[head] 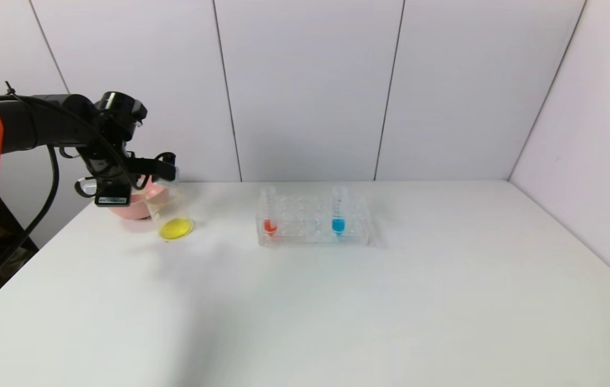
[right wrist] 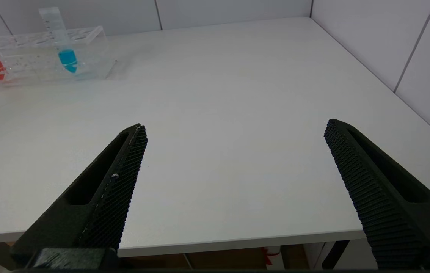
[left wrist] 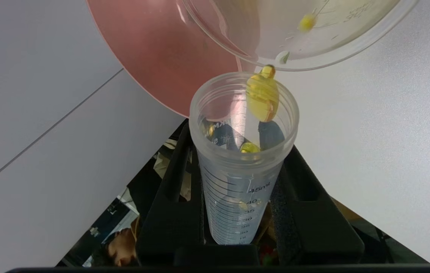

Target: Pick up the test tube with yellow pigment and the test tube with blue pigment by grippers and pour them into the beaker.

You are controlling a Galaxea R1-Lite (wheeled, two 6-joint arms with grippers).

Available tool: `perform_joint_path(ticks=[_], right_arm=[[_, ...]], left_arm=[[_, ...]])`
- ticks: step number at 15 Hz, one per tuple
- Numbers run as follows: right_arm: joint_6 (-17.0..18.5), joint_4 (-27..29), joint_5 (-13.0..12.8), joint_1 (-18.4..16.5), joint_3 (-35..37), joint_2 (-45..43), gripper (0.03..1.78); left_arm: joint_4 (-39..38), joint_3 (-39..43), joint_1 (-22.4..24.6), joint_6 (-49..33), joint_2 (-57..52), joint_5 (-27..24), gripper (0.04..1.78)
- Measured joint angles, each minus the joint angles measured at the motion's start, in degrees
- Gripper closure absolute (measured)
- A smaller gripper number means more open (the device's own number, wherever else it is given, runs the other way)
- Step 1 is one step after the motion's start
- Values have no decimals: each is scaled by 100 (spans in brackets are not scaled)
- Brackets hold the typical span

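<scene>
My left gripper is shut on the test tube with yellow pigment and holds it tipped with its mouth at the rim of the beaker. A yellow drop hangs at the tube's lip, just short of the beaker's rim. Yellow liquid lies in the beaker's bottom. The test tube with blue pigment stands upright in the clear rack; in the right wrist view this blue tube is far off. My right gripper hangs open over the table's near edge, nothing between its fingers.
A pink bowl sits right behind the beaker at the table's far left. A tube with red liquid stands at the rack's left end. White walls close the table at the back and right.
</scene>
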Motion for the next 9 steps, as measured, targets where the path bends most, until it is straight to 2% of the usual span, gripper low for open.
perform_joint_path(ticks=[9], right_arm=[[0, -1, 0, -2, 0, 0, 10]], left_arm=[[-2, 0, -76, 7, -2, 201, 131]])
